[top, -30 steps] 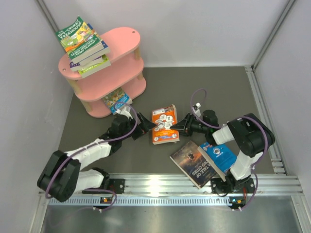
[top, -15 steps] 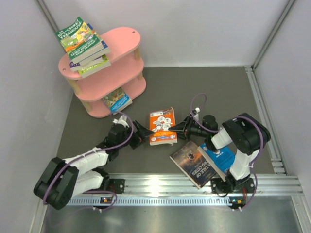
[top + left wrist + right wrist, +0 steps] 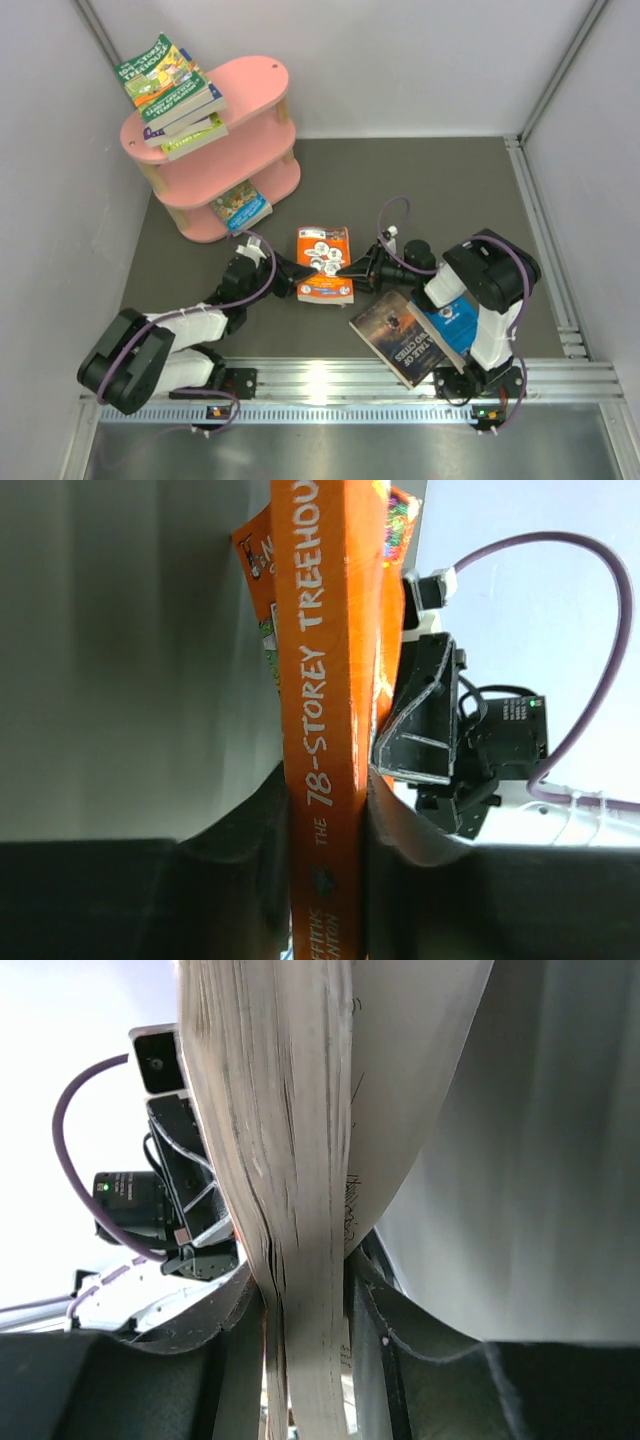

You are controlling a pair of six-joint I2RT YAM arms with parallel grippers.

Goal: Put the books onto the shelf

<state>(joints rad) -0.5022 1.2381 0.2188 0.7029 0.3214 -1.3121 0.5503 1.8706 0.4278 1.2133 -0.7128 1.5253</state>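
Note:
An orange "78-Storey Treehouse" book is held over the dark floor between both arms. My left gripper is shut on its spine; in the left wrist view the orange spine fills the gap of that gripper. Opposite it, my right gripper is shut on the page edge, pinched in that gripper. The pink shelf stands at the back left with a stack of books on its top board and one book on the bottom tier.
A dark brownish book and a blue book lie on the floor by the right arm's base. White walls close in on the left, back and right. A metal rail runs along the near edge.
The orange book has shifted left and nearer with the right gripper. The left gripper, open before, has closed on the book's spine.

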